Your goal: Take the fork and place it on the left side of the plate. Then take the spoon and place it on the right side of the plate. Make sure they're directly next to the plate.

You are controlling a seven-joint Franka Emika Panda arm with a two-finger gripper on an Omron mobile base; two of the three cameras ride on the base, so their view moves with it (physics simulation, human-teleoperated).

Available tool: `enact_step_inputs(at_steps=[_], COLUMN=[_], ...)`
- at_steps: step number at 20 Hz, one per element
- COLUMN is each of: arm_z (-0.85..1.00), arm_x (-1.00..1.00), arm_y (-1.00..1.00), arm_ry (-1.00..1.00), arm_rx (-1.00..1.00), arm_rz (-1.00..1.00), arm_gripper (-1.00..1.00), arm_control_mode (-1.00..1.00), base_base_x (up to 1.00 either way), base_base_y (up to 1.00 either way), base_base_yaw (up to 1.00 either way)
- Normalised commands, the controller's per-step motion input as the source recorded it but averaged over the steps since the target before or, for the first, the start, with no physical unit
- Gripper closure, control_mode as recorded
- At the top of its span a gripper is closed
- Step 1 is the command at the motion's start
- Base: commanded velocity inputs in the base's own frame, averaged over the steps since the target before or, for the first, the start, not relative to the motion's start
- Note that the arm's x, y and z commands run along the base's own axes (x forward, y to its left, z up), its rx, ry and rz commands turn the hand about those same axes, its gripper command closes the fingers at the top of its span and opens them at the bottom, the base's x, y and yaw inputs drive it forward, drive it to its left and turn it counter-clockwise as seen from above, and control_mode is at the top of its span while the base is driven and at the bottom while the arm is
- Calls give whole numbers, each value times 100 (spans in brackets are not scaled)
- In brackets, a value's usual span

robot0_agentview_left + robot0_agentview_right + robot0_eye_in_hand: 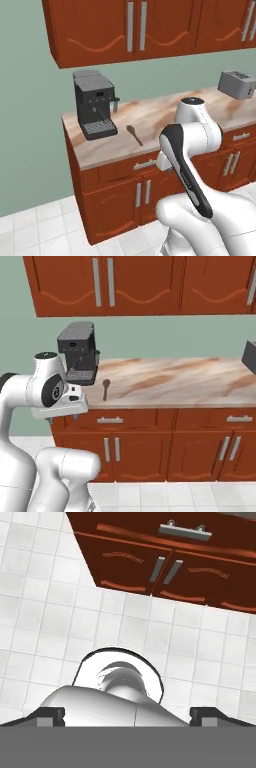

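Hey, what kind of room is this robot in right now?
A kitchen, rendered rather than real by the look of it. A marbled counter tops reddish wood cabinets, with a coffee machine, a toaster and a wooden spoon on it.

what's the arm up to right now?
Nothing is being handled yet. The arm is folded in front of the counter, its hand open and empty, pointed down at the floor tiles and lower cabinet doors. The wooden spoon lies untouched on the counter just right of the coffee machine, with a toaster further along to the right.
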Motion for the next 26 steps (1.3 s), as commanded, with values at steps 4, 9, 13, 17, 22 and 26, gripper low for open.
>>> enact_step_inputs(at_steps=[4, 9, 13, 17, 22, 26], arm_z=[0, 0, -17, -75, -93, -52], arm_x=[0, 0, 8, 17, 24, 48], arm_y=[0, 0, -12, -42, 1, 2], arm_ry=[0, 0, 3, 7, 2, 0], arm_rx=[0, 0, 0, 0, 0, 3], arm_rz=[0, 0, 1, 6, 0, 0], arm_gripper=[-100, -100, -100, -100, -100, -100], arm_control_mode=[100, 100, -100, -100, -100, -100], base_base_x=[100, 100, 55, 0, 0, 0], base_base_y=[-9, -23, -44, 0, 0, 0], base_base_yaw=[8, 7, 4, 0, 0, 0])
